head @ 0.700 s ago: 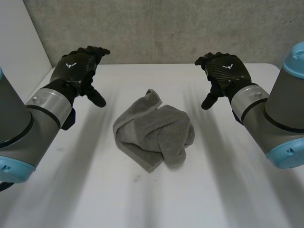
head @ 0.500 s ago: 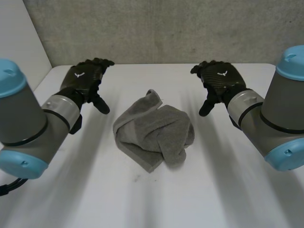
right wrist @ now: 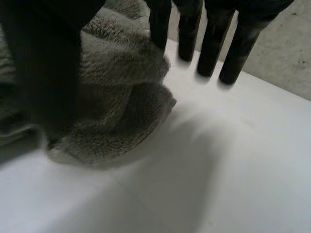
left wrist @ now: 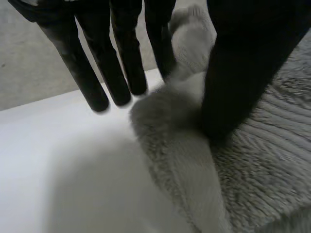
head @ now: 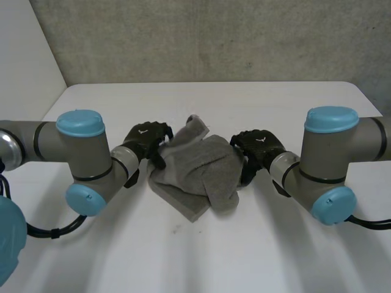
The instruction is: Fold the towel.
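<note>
A crumpled grey towel (head: 197, 169) lies in the middle of the white table (head: 201, 256). My left hand (head: 146, 139) is down at the towel's left edge. In the left wrist view its fingers (left wrist: 116, 58) hang straight just past the towel (left wrist: 262, 160), and its thumb (left wrist: 243, 73) rests on top of the edge. My right hand (head: 256, 146) is at the towel's right edge. There its straight fingers (right wrist: 214, 39) reach the table beyond the towel (right wrist: 112, 97), one of them touching the cloth, with the thumb (right wrist: 43, 63) over the bunched fold. Neither hand pinches the cloth.
A grey concrete wall (head: 214, 36) stands behind the table's far edge, and a white panel (head: 24, 67) stands at the far left. Both arms lie low across the table on either side of the towel. Bare tabletop runs along the front.
Both hands have come down and inward from above the back of the table to the towel's left and right edges. The towel has not moved.
</note>
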You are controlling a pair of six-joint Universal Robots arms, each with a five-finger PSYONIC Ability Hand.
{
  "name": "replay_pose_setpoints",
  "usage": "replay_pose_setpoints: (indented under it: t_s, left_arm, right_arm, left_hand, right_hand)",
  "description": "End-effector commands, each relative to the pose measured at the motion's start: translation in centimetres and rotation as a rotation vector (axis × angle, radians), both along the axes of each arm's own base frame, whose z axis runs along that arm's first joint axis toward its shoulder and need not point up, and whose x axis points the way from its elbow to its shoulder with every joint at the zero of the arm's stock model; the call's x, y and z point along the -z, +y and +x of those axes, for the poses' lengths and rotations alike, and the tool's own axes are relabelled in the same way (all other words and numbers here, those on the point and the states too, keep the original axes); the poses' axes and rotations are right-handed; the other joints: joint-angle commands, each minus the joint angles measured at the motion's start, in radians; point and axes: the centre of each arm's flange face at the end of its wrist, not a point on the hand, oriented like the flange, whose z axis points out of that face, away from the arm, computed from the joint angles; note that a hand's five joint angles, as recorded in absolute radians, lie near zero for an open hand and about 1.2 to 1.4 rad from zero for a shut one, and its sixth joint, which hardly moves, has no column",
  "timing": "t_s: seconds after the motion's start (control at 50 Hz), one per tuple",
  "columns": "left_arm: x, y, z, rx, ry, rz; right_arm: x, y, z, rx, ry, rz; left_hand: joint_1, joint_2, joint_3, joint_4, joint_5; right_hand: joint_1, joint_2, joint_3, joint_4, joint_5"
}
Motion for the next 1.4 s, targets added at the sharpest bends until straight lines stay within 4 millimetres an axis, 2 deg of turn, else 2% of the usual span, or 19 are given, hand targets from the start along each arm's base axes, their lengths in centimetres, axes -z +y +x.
replay_pose_setpoints:
  t_s: [0.02, 0.12, 0.14, 0.18, 0.22, 0.24, 0.28, 0.34, 0.4, 0.46, 0.5, 0.56, 0.6, 0.72, 0.76, 0.82, 1.1, 1.24, 1.4]
  left_arm:
    - [-3.9, -1.3, -0.7, 0.012, 0.051, -0.108]
    - [-12.2, -2.7, -1.0, -0.014, 0.145, -0.324]
    - [-12.2, -2.7, -1.0, -0.014, 0.146, -0.325]
    - [-14.6, -2.8, -0.9, -0.024, 0.174, -0.384]
    - [-19.1, -2.4, -0.5, -0.045, 0.229, -0.492]
    - [-19.1, -2.4, -0.5, -0.045, 0.229, -0.493]
    - [-22.7, -1.4, 0.3, -0.074, 0.274, -0.583]
    - [-24.0, 0.0, 1.1, -0.087, 0.286, -0.599]
    - [-23.5, 0.5, 1.5, -0.088, 0.275, -0.577]
    - [-21.3, 1.7, 2.3, -0.091, 0.239, -0.497]
    - [-16.8, 3.4, 2.9, -0.088, 0.175, -0.365]
    - [-14.1, 4.4, 3.3, -0.085, 0.137, -0.292]
    - [-9.4, 6.2, 4.3, -0.087, 0.081, -0.175]
    - [-3.9, 8.3, 5.7, -0.100, 0.007, -0.034]
    - [-1.8, 9.0, 6.4, -0.112, -0.029, 0.029]
    - [-1.4, 9.0, 7.3, -0.136, -0.041, 0.054]
    - [-5.7, 9.4, 8.0, -0.162, 0.000, -0.050]
    - [-9.2, 8.9, 5.8, -0.108, 0.062, -0.168]
    - [-8.1, 5.3, 3.5, -0.126, 0.051, -0.165]
  right_arm:
    - [-1.2, -2.2, 1.2, -0.001, -0.117, -0.153]
    - [-6.7, -5.1, 2.2, 0.023, -0.244, -0.401]
    - [-6.7, -5.1, 2.2, 0.024, -0.244, -0.402]
    - [-11.6, -5.7, 2.1, 0.058, -0.309, -0.547]
    - [-14.1, -5.6, 1.9, 0.075, -0.341, -0.615]
    - [-14.1, -5.6, 1.9, 0.076, -0.342, -0.616]
    - [-17.9, -4.5, 1.1, 0.084, -0.397, -0.721]
    - [-19.7, -2.7, 0.5, 0.069, -0.415, -0.763]
    - [-19.7, -1.7, 0.1, 0.048, -0.407, -0.752]
    - [-17.1, 0.2, -0.1, -0.024, -0.361, -0.669]
    - [-13.4, 2.7, -0.1, -0.115, -0.306, -0.559]
    - [-11.7, 4.2, -0.4, -0.150, -0.281, -0.501]
    - [-7.5, 7.1, -1.1, -0.213, -0.215, -0.353]
    - [-2.0, 10.0, -1.9, -0.280, -0.069, -0.164]
    - [-0.9, 10.9, -1.9, -0.326, 0.045, -0.148]
    - [-1.7, 10.3, -2.0, -0.340, 0.114, -0.192]
    - [-2.8, 8.7, -2.2, -0.244, 0.127, -0.217]
    - [-2.5, 8.8, -2.2, -0.236, 0.117, -0.194]
    - [-2.5, 8.8, -2.4, -0.229, 0.120, -0.194]
  left_hand:
    - [0.655, 0.671, 0.695, 0.693, 0.699]
    - [0.655, 0.671, 0.695, 0.693, 0.699]
    - [0.655, 0.671, 0.695, 0.693, 0.699]
    - [0.655, 0.671, 0.695, 0.693, 0.699]
    - [0.655, 0.671, 0.695, 0.693, 0.699]
    - [0.655, 0.671, 0.695, 0.693, 0.699]
    - [0.655, 0.671, 0.695, 0.693, 0.699]
    - [0.655, 0.671, 0.695, 0.693, 0.699]
    - [0.655, 0.671, 0.695, 0.693, 0.699]
    - [0.655, 0.671, 0.695, 0.693, 0.699]
    - [0.600, 0.616, 0.640, 0.638, 0.644]
    - [0.532, 0.548, 0.572, 0.570, 0.576]
    - [0.366, 0.381, 0.406, 0.403, 0.410]
    - [0.309, 0.325, 0.349, 0.347, 0.353]
    - [0.236, 0.252, 0.276, 0.273, 0.280]
    - [0.221, 0.237, 0.261, 0.259, 0.265]
    - [-0.166, -0.151, -0.126, -0.129, -0.123]
    - [-0.163, -0.148, -0.123, -0.126, -0.120]
    - [-0.166, -0.151, -0.126, -0.129, -0.123]
  right_hand:
    - [1.001, 0.947, 0.970, 0.964, 0.975]
    - [1.001, 0.947, 0.970, 0.964, 0.975]
    - [1.001, 0.947, 0.970, 0.964, 0.975]
    - [1.001, 0.947, 0.970, 0.964, 0.975]
    - [1.001, 0.947, 0.970, 0.964, 0.975]
    - [1.001, 0.947, 0.970, 0.964, 0.975]
    - [1.001, 0.947, 0.970, 0.964, 0.975]
    - [1.001, 0.947, 0.970, 0.964, 0.975]
    - [1.001, 0.947, 0.970, 0.964, 0.975]
    - [1.001, 0.947, 0.970, 0.964, 0.975]
    - [1.001, 0.947, 0.970, 0.964, 0.975]
    - [1.001, 0.947, 0.970, 0.964, 0.975]
    - [1.001, 0.947, 0.970, 0.964, 0.975]
    - [1.001, 0.947, 0.970, 0.964, 0.975]
    - [0.406, 0.353, 0.376, 0.370, 0.381]
    - [0.086, 0.033, 0.056, 0.050, 0.061]
    - [0.027, -0.027, -0.003, -0.010, 0.001]
    - [0.009, -0.044, -0.021, -0.027, -0.016]
    - [-0.011, -0.065, -0.042, -0.048, -0.037]
